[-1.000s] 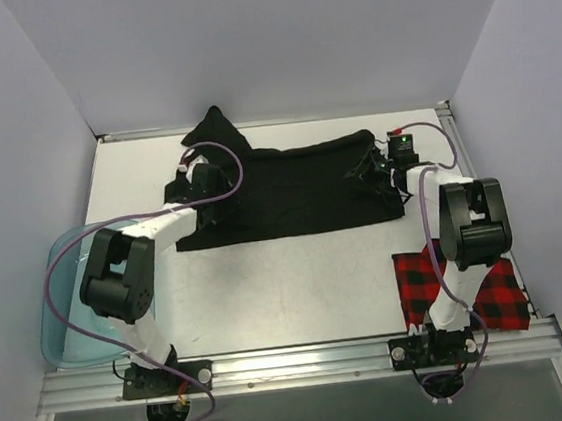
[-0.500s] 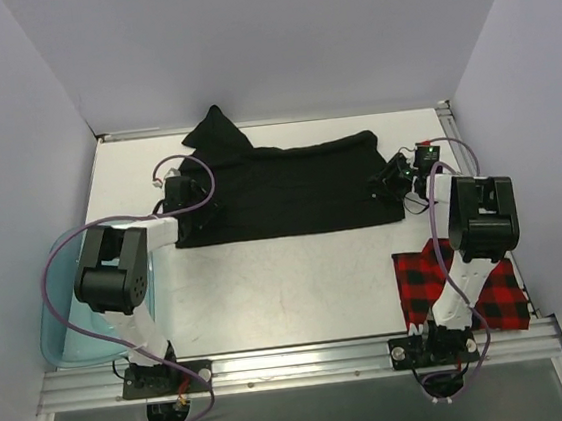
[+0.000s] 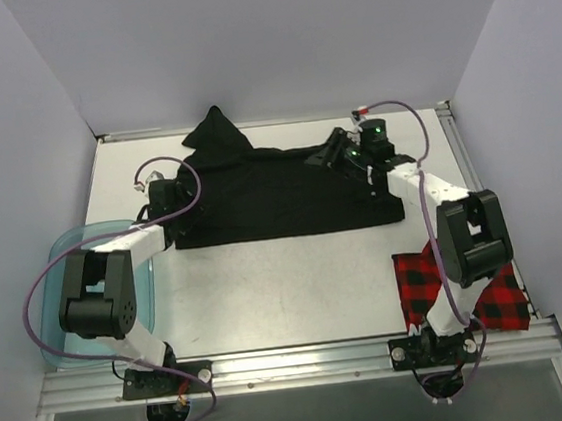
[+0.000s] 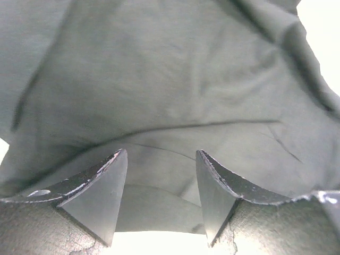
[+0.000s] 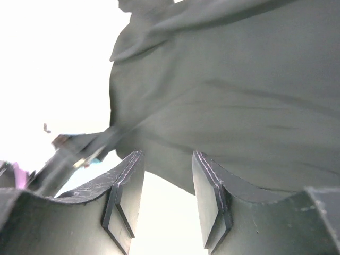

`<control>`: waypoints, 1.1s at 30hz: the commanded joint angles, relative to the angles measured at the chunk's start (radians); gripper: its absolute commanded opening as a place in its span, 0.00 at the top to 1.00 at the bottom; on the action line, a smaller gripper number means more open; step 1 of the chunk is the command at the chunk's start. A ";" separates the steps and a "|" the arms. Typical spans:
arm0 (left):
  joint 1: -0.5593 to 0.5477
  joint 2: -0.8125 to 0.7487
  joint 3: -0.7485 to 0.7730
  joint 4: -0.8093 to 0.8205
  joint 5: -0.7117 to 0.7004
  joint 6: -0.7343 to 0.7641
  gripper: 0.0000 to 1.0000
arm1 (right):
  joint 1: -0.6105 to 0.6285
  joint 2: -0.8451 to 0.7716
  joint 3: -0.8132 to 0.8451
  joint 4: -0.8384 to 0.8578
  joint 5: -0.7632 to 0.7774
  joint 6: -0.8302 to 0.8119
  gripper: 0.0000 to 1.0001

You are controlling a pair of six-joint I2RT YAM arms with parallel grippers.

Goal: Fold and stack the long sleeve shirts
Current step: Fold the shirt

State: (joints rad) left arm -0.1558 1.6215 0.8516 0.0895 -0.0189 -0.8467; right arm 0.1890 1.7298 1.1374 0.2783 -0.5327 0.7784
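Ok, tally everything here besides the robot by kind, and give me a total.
Shirts: 2 (black shirt, red-and-black check shirt)
Plastic tubs: 1 (teal tub)
Total: 3

White table (image 3: 288, 280) – two shirts and a tub.
Black shirt (image 3: 279, 196) spread flat across the far half; red-and-black check shirt (image 3: 499, 300) folded at near-right corner – teal tub (image 3: 49, 315) at near-left edge.

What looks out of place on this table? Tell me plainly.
The black shirt is not flat: its far-left corner is bunched up into a peak. The red-and-black check shirt lies askew at the near right corner, partly under the right arm.
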 commanded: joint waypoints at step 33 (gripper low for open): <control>0.046 -0.191 0.013 -0.264 -0.078 0.035 0.21 | 0.082 0.004 -0.002 -0.388 0.226 -0.339 0.59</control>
State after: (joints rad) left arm -0.0650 1.5570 0.7849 -0.0269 -0.0273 -0.8806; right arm 0.2375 1.8370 1.0721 0.1623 -0.4419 0.6216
